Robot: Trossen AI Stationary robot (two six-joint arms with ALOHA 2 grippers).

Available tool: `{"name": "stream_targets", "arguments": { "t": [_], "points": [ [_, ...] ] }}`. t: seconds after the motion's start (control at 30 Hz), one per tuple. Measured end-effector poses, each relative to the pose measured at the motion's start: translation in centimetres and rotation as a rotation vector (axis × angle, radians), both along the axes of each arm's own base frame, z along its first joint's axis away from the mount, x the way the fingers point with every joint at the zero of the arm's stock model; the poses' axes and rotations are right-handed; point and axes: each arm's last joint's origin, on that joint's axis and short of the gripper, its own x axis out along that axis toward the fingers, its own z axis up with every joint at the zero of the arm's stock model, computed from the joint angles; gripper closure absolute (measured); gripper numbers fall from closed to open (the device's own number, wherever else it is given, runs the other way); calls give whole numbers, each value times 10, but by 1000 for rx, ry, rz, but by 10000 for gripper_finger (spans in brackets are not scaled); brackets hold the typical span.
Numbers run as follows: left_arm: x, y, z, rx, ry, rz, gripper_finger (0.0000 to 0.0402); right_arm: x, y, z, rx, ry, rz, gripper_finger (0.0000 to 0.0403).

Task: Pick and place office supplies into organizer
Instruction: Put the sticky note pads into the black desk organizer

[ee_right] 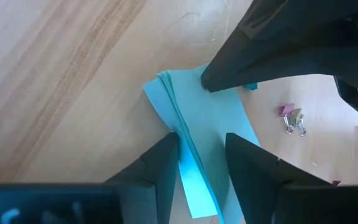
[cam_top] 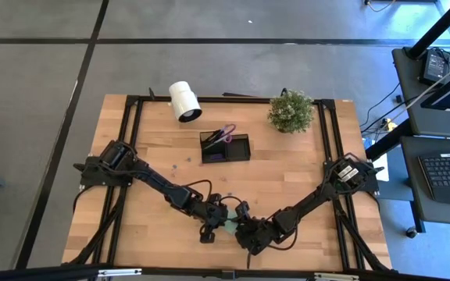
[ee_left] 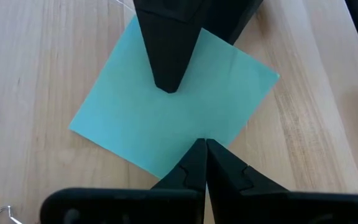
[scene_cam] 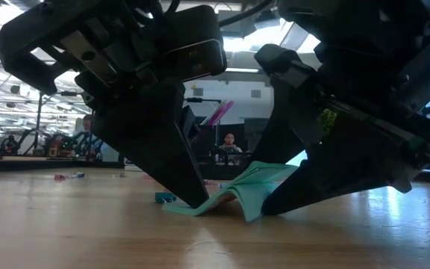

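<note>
Slippage is the main risk: the mint-green square paper sticky pad point(ee_left: 173, 106), lying on the wooden table point(cam_top: 287, 179) well apart from the black rectangular organizer point(cam_top: 225, 147), is pinned by the pressed-together left gripper point(ee_left: 204, 144) while the right gripper point(ee_right: 201, 144) is part open around only its lifted sheets, so these may fan or tear.

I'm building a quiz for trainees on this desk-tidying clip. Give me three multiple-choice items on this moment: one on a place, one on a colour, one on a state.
1. Where do both grippers meet?
A) at the sticky pad, near the table's front edge
B) over the organizer
C) beside the plant

2. The sticky pad's colour?
A) yellow
B) mint green
C) white

3. The left gripper is:
A) wide open
B) out of view
C) shut

Key:
1. A, left gripper and right gripper both sit at the sticky pad.
2. B, as both wrist views show.
3. C, its fingertips touch.
</note>
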Motion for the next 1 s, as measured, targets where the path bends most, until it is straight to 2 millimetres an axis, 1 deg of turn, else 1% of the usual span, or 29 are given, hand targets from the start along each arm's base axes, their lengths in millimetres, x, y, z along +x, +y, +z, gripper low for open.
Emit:
{"name": "stream_targets", "arguments": {
  "t": [0.5,0.87,1.0],
  "points": [
    [4,12,0,18,5,0,397,2,2,3,28,21,23,264],
    [5,15,0,25,8,11,400,2,4,3,52,30,35,264],
    [6,18,0,16,13,12,398,4,5,6,61,30,40,264]
  ]
}}
